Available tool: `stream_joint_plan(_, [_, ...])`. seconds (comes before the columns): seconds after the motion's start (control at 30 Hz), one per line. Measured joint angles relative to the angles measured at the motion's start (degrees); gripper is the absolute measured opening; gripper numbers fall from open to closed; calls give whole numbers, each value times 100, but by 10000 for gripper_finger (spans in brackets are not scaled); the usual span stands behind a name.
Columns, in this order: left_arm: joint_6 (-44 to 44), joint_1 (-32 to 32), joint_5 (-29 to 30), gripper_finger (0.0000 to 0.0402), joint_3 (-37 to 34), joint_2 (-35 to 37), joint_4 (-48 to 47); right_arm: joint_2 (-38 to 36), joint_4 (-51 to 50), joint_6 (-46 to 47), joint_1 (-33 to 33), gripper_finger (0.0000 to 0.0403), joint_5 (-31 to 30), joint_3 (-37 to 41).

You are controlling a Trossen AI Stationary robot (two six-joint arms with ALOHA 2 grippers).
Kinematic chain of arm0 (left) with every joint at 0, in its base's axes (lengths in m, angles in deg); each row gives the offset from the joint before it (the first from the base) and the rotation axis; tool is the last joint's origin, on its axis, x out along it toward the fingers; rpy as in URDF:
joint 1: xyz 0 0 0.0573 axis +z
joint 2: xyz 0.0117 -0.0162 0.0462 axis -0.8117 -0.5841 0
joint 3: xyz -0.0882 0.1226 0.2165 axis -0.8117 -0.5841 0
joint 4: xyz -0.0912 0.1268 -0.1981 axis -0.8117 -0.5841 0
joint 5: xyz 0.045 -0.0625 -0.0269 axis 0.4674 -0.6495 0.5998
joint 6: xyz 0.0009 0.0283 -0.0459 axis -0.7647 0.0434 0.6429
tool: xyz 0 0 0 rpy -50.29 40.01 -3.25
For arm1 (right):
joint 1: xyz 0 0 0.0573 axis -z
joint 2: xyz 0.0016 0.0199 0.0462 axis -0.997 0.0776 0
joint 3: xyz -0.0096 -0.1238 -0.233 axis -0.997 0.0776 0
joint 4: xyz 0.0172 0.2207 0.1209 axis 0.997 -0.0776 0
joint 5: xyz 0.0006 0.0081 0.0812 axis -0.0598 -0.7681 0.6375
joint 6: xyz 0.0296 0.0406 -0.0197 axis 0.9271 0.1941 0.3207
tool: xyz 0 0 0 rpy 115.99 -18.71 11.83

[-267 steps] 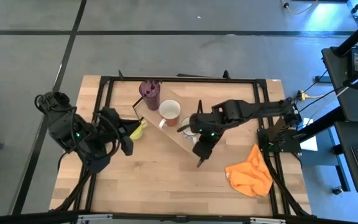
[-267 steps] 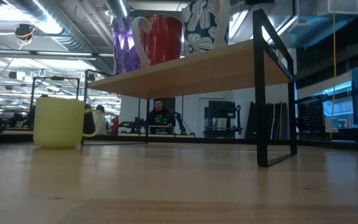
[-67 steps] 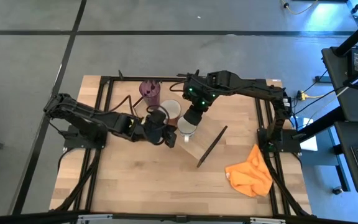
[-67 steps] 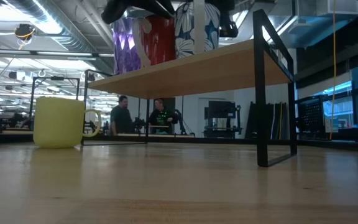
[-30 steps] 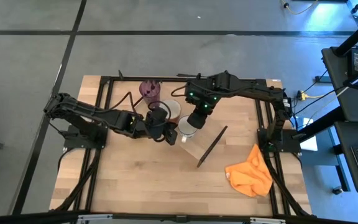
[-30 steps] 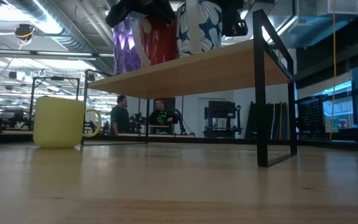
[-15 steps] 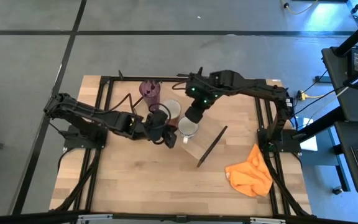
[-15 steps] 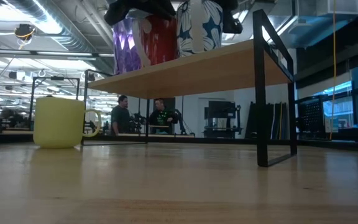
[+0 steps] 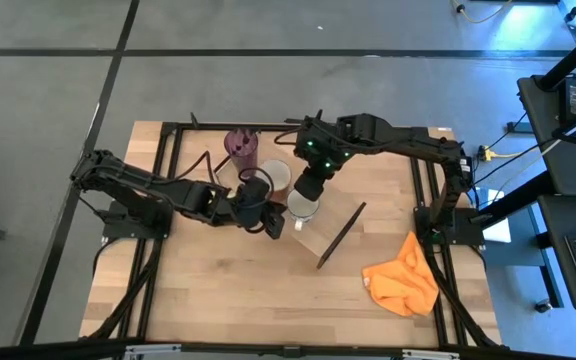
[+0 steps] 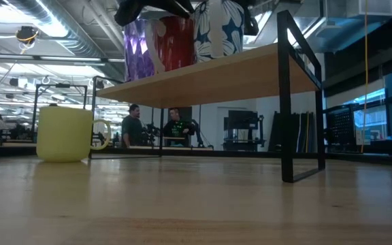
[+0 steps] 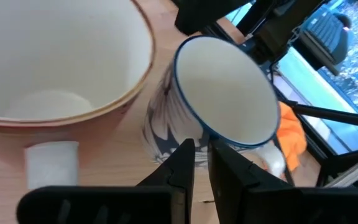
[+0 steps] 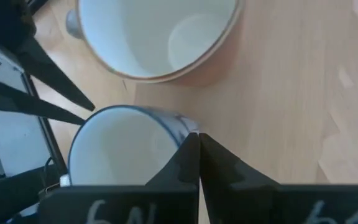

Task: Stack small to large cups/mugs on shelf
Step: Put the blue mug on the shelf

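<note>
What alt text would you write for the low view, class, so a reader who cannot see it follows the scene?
Seen from table height, a light-wood shelf carries a purple tumbler, a red mug and a blue-flowered white mug in a row. A yellow-green mug stands on the table beside the shelf.

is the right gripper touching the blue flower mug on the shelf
Touching. The right wrist view shows the right gripper with its dark fingers closed against the rim of the white-grey mug, no gap visible.

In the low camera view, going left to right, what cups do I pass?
Yellow-green mug on the table, then on the shelf: purple tumbler, red-brown mug, flowered white mug.
</note>
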Motion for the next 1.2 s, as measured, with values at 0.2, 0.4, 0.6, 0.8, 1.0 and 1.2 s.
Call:
stream_joint_plan(0.2, [2,-68,10,39,0,0,133,0,19,-64,-44,6,48,0])
stream_joint_plan(0.4, [4,-64,30,39,0,0,133,-2,26,-87,-43,6,96,0])
stream_joint_plan(0.6, [0,-1,50,39,0,0,133,-7,-11,-86,-115,6,81,0])
stream_joint_plan(0.8, [-39,61,52,39,0,0,124,-15,-223,-84,-224,6,94,0])
stream_joint_plan(1.0, [-94,68,123,39,0,0,119,-15,-408,-59,-291,6,108,0])
stream_joint_plan(1.2, [-155,67,187,39,0,0,119,-11,-448,-80,-308,6,-379,0])
